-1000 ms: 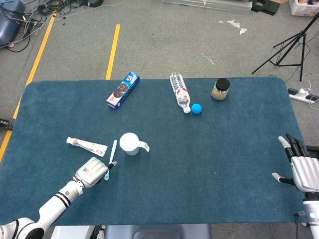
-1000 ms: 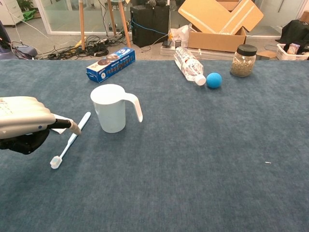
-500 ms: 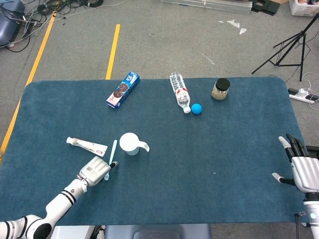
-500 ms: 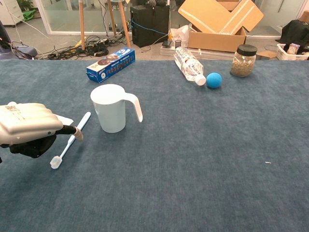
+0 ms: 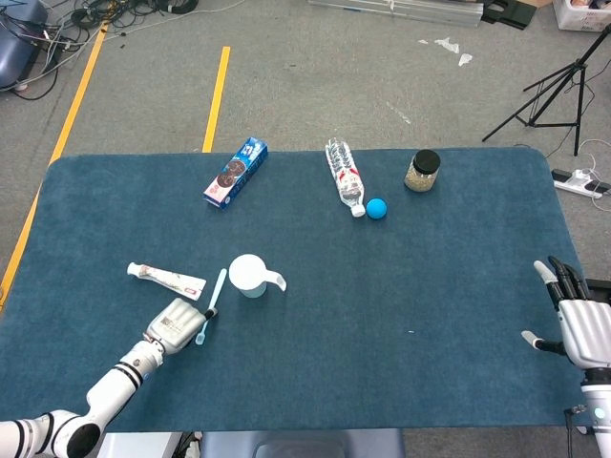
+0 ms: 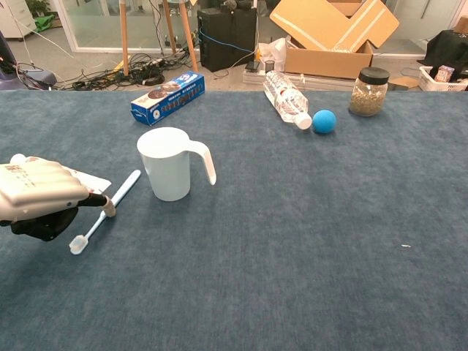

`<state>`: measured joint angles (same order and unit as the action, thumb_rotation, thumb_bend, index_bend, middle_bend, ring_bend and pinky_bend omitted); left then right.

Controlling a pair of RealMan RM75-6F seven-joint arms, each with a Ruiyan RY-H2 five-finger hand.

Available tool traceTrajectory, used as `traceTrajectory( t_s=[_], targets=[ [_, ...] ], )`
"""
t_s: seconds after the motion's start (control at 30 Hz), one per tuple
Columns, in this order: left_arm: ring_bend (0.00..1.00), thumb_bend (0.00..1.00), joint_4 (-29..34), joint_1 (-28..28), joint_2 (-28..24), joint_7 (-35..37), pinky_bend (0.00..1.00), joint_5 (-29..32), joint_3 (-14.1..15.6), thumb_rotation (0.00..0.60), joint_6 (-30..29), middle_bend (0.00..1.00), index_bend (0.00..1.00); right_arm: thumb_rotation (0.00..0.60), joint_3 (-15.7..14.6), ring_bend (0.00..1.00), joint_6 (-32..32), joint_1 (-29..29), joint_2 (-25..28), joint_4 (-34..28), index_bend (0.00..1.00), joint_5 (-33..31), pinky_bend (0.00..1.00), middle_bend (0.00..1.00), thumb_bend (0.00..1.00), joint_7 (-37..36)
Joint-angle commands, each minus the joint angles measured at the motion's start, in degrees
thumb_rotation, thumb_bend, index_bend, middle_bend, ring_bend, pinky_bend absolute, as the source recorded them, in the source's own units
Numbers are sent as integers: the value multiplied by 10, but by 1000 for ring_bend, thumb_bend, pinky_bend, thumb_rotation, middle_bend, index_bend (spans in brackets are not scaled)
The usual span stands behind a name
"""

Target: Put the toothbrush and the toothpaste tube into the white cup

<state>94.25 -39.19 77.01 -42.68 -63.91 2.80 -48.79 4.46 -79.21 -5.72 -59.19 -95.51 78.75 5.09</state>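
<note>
**A:** ok so where's everything sitting? I see the white cup (image 6: 167,163) upright toward the left side of the desk (image 5: 401,382), handle pointing right.

**B:** yep. The toothbrush (image 6: 104,212) lies flat on the cloth just left of the cup, not touching it, handle end toward the cup and bristle end toward the front edge. The left hand (image 6: 38,197) is low over it with the fingers curled, and one fingertip (image 6: 107,208) is right on the handle around mid-length. Honestly can't tell from either view whether it's actually pinching the brush or just pressing on it, the palm hides the thumb side.

**A:** and the toothpaste tube (image 5: 167,278)?

**B:** lying flat further left of the cup, beyond the left hand, cap end pointing to the left edge. In the chest view only a white corner of it peeks out behind the hand.

**A:** right side?

**B:** the right hand (image 5: 579,324) is at the right edge near the front corner, fingers spread, holding nothing.

**A:** rest of the stuff?

**B:** all along the back edge: blue cookie box (image 5: 235,173), a water bottle (image 5: 345,175) on its side, a blue ball (image 5: 376,208) just beside its cap, and a jar (image 5: 422,171) with a black lid.
</note>
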Motion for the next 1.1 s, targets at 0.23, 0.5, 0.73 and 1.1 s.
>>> traceTrajectory(
  t_s=[0.23,0.5,0.73,1.1],
  targets=[
    [1000,1000,0,-2,-5,-2,1000,9,11,600,-8,1000,211,600,0,56,1,0,0,0,3,-1,500,11,0,0],
    [1000,1000,-2,-1,-13,-2,1000,16,17,600,-17,1000,215,600,0,56,2,-1,-2,1,3,-1,501,11,0,3],
    [1000,1000,-9,-1,-17,2,1000,23,20,600,-22,1000,218,600,0,56,2,-1,-2,1,3,-2,501,11,0,4],
    [1000,1000,34,9,-48,30,1000,-5,30,600,-39,1000,245,600,0,56,-1,1,-1,-1,3,0,501,11,0,3]
  ],
)
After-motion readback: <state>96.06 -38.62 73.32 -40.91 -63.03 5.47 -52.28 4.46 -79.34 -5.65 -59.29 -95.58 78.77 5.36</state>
